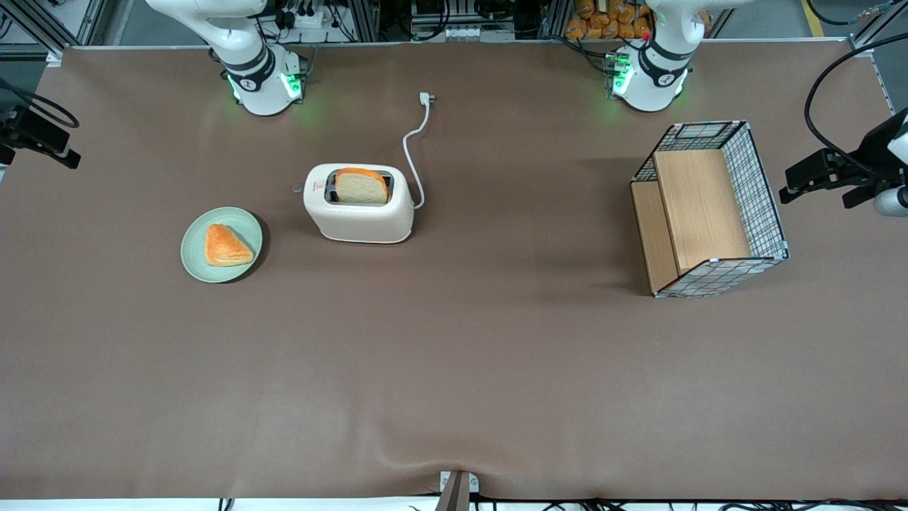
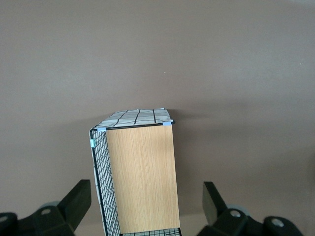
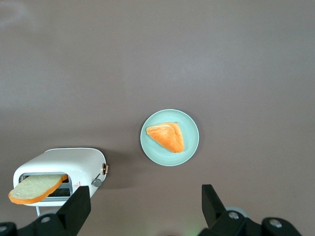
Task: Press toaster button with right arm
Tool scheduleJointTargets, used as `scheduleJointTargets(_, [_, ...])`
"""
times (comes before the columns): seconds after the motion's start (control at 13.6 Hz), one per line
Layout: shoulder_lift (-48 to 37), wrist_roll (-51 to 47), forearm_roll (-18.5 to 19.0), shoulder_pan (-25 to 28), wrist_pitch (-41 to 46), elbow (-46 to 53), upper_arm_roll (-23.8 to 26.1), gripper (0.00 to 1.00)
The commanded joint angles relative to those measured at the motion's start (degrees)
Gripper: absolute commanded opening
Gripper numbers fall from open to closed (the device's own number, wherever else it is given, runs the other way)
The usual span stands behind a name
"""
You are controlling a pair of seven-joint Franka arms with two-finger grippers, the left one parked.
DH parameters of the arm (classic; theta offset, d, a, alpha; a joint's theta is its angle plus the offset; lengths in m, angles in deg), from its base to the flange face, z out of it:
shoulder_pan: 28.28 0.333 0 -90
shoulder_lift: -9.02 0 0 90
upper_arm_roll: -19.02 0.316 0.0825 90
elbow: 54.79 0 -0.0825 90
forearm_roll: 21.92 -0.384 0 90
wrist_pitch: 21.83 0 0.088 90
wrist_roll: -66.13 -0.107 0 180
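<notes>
Black-fingered, hovering as the right arm's gripper [image 3: 145, 210] high over the brown cloth-covered table [image 1: 454, 369], at the working arm's end of it, at mid-upper height of the front frame's edge. Keeping both thin fingers [image 3: 78, 209] spread wide apart and released, clasping nothing, touching nothing.

Looking down from the wrist onto a round pale green plate [image 3: 189, 125] carrying a wedge-shaped orange-brown pastry [image 3: 167, 136], well apart from the fingers.

Finding just beside that plate the cream-white rounded box toaster [image 1: 358, 216], standing upright in the upper middle of the front frame, a little farther from the front camera than the plate. Showing a slice of white bread with an orange crust [image 1: 362, 186] sticking up out of the long top slot.

Spotting the small pale grey toaster button [image 3: 97, 182] jutting from the toaster's narrow side, the side facing the plate, with nothing touching it.

Tracing the white cord [image 1: 415, 152] away from the toaster toward the arm bases, ending in a plug [image 1: 425, 97] lying loose on the cloth.

Leaving the wire-and-wood basket [image 1: 709, 213] toward the parked arm's end of the table.
</notes>
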Motion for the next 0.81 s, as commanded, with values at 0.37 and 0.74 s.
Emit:
scheduleJointTargets(0.37, [0.4, 0.5, 0.0, -0.3, 0.0, -0.3, 0.0, 1.0])
scheduleJointTargets(0.74, [3.1, 0.6, 0.7, 0.9, 3.3, -1.0, 0.3, 1.0])
